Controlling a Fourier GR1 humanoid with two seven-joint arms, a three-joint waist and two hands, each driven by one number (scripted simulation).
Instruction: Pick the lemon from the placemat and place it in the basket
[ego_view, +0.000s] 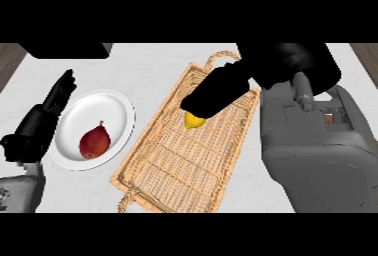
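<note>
A yellow lemon (193, 120) sits in the tan woven basket (177, 165); a red pear (94, 142) on a white plate (118, 107).

A white, faintly marbled counter top (148, 65) is seen filling most of the view. Strips of dark wood floor (9, 55) are shown at ten and two o'clock. A black block (66, 49) is set at eleven o'clock on the counter's far edge.

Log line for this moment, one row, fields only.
right hand: over basket, curled on lemon | lemon: not released | left hand: resting open beside plate | plate: holds pear
</note>
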